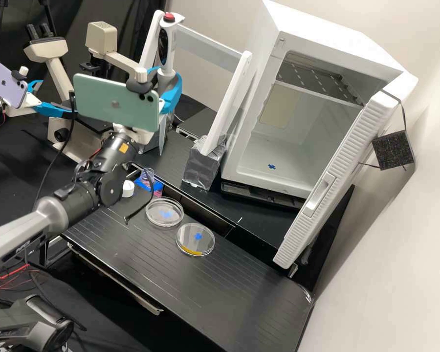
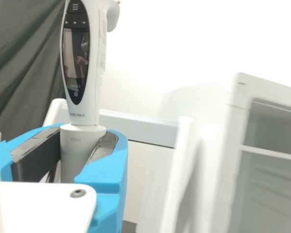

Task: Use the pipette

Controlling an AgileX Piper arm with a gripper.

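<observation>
In the high view my claw (image 1: 166, 77) is closed around the upright, red-buttoned pipette (image 1: 165, 44) at eleven o'clock, while my wrist view gives me its glossy oval screen (image 2: 76, 53) and my black pads (image 2: 38, 153) at its smooth pale collar. Toward seven o'clock in the high view, two round clear dishes (image 1: 164, 211) (image 1: 195, 239) sit on the finely lined black bench (image 1: 146, 259); at two o'clock a boxy white cabinet (image 1: 332, 44) stands open, its ribbed door (image 1: 347, 146) near the plain pale wall (image 1: 391, 244).
</observation>
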